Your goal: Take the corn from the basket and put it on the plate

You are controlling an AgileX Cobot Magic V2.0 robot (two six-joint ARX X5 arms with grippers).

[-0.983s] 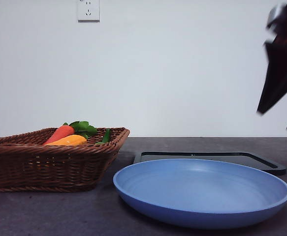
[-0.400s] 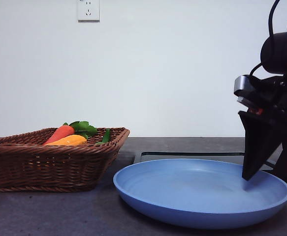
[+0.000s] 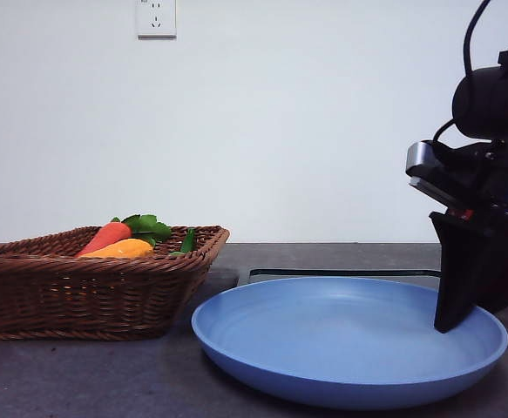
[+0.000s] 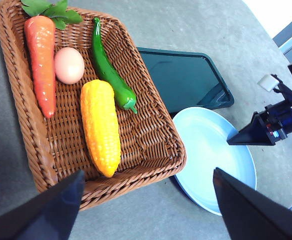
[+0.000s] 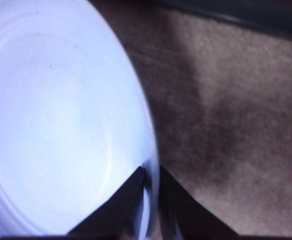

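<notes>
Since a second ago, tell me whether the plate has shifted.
Yes. The plate has slid toward the basket, which stayed put; the gap between them narrowed. The right tool is clamped on its rim.

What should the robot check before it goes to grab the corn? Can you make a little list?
1. Corn lying free in the basket: ok, nothing on top of it.
2. Left gripper open: ok.
3. Green pepper close beside the corn: not ok, could get bumped.
4. Plate empty: ok.
5. Right gripper out of the plate's way: not ok, jaws clamp its rim.
6. Plate steady: cannot tell.
</notes>
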